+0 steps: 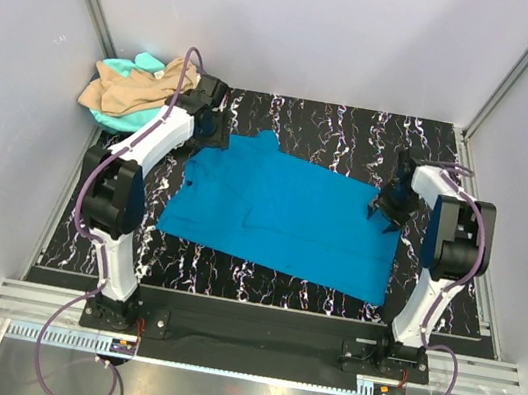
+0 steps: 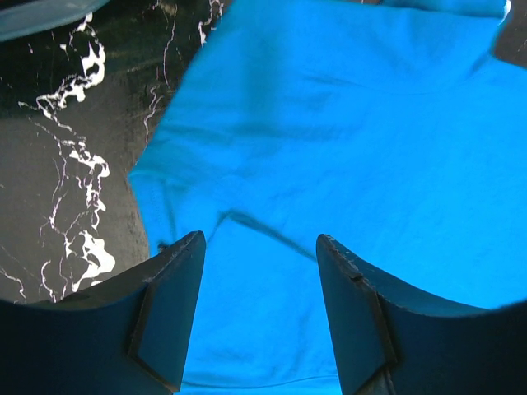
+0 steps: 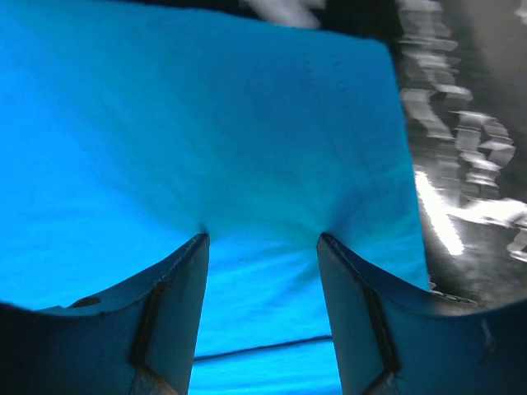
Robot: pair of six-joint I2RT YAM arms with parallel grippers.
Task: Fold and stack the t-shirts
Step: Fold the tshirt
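Showing you an early stage: blue t-shirt (image 1: 287, 212) spread unfolded on counter (image 1: 356, 132); left claw (image 2: 259, 247), right claw (image 3: 263, 239) both apart; other t-shirts (image 1: 124, 93) heaped.

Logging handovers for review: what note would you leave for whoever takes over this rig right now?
Left gripper: open, over the far left corner of the blue shirt.
Right gripper: open, tips pressing its right edge.
Tan shirt and mint shirt lie crumpled at the far left.
Done: blue shirt spread out.
Left: fold all three, stack.
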